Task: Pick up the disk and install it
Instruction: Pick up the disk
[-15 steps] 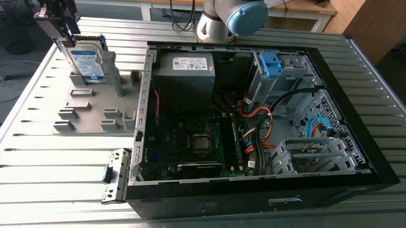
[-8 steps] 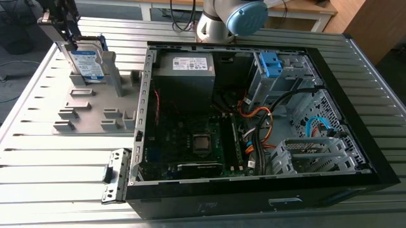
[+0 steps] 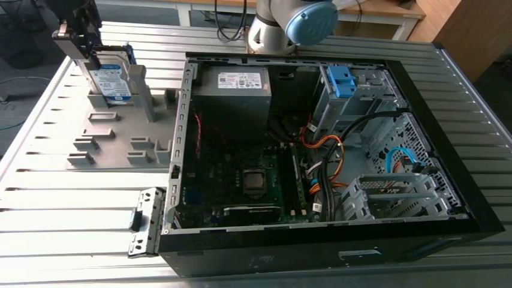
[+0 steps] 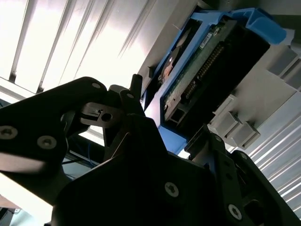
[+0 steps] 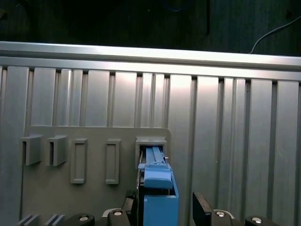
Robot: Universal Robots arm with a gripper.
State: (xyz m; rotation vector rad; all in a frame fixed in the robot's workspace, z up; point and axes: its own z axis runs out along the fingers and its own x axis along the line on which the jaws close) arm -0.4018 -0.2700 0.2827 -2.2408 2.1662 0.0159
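- Black end effector (image 5: 164,207) sits closest to the lens in both wrist views; its jaws stand apart on either side of the disk, and the first wrist view shows a dark gap between one finger (image 5: 202,212) and the blue rail; nothing is clamped.
- Disk (image 3: 112,75) stands upright on its edge in a slotted holder at the far corner of a grey fixture plate (image 3: 120,144), towards the exterior view's left; white-and-blue label faces the camera in that view; blue rails run along its edges.
- Second wrist view shows the underside of the disk (image 4: 211,61), with the circuit board and connector row exposed and the blue rail framing it.
- Fixture plate lies flat on the ribbed metal tabletop (image 3: 72,198); several other raised holders on it are unoccupied.
- Open computer case (image 3: 320,255) lies on its side just beside the plate, towards the exterior view's right; a grey box with a white sticker (image 3: 236,90) and a small blue bracket (image 3: 340,81) sit inside along the far wall.
- Arm (image 3: 292,21) rises beyond the case.
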